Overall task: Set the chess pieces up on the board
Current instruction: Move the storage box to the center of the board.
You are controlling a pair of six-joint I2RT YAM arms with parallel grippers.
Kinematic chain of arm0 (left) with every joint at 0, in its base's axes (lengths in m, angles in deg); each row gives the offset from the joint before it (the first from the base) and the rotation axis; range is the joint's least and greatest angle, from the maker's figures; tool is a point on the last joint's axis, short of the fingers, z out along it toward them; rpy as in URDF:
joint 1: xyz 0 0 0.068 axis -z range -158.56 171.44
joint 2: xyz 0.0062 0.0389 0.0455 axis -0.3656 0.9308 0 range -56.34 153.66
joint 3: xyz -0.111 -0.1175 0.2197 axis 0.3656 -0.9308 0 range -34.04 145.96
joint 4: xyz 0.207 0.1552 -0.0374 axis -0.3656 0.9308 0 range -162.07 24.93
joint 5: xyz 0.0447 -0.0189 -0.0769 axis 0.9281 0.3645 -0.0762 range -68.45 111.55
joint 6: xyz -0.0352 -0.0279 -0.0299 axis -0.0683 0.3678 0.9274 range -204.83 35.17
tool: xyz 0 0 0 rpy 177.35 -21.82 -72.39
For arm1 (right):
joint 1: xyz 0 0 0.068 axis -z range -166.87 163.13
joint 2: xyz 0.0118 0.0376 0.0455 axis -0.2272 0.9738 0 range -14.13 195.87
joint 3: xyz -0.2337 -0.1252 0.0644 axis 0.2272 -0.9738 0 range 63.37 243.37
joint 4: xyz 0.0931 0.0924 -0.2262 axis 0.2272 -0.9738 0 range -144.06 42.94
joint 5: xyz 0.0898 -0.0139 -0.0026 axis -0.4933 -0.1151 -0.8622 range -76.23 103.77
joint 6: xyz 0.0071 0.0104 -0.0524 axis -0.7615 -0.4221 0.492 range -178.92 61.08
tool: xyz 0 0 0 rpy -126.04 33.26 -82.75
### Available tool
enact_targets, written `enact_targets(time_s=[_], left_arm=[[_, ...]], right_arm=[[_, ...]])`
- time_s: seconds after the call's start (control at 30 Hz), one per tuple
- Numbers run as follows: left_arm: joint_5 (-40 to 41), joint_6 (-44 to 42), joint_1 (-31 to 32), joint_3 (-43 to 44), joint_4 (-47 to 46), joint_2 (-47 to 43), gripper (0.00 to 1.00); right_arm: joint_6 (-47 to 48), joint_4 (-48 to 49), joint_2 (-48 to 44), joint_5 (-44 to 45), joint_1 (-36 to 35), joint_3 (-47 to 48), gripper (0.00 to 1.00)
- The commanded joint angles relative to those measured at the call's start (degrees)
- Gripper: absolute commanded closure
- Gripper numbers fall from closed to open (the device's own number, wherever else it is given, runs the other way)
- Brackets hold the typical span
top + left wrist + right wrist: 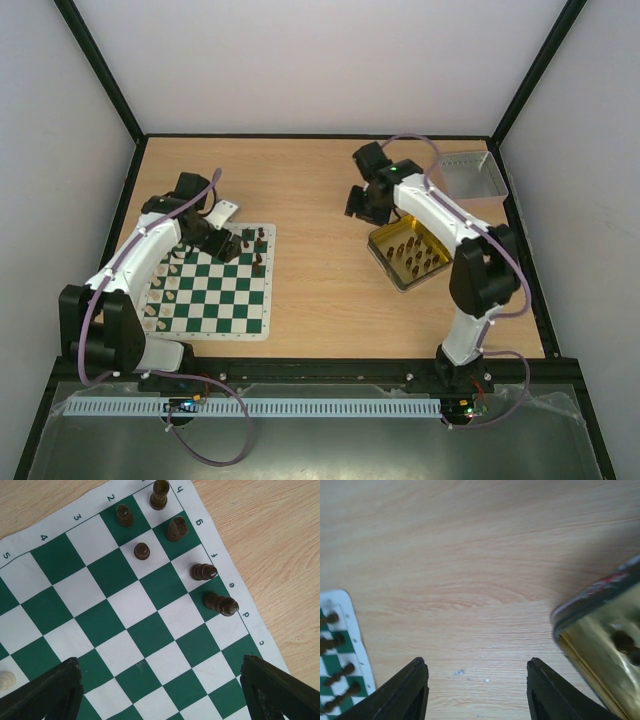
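The green and white board [215,290] lies at the left of the table. Several dark brown pieces [258,248] stand along its far right edge, and cream pieces [158,300] line its left side. My left gripper [218,240] hovers over the board's far part, open and empty. In the left wrist view [160,665] it hangs above bare squares, with dark pieces [220,603] ahead and one cream piece [6,680] at the left edge. My right gripper [362,205] is open and empty over bare wood [476,664], between the board and the gold tin [408,255].
The gold tin holds several dark pieces and shows at the right of the right wrist view [600,630]. A grey tray [470,175] sits at the far right corner. The board's edge [357,645] with dark pieces shows at the left. Walls enclose the table.
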Motion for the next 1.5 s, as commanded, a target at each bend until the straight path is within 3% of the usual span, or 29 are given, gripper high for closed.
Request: enact_targets(time_s=[0.0,0.53,1.3,1.47], left_arm=[[-0.62,1.35,0.01,1.98,1.37,-1.89,0.13],[0.64,2.27,-0.01,1.09,1.41,-4.14,0.12],[2.71,1.05,-0.06,2.21,2.03,-3.35,0.12],[5.10,-3.79,-0.06,3.41,5.06,-2.75,0.13]], right_arm=[[7.60,-7.26,5.74,-4.01,-3.42,5.36,0.48],[7.47,-4.82,12.32,0.97,-4.87,-1.35,0.50],[5.98,-1.79,14.67,2.85,9.94,-1.75,0.52],[7.84,0.72,12.50,-4.69,9.60,-2.68,0.33]])
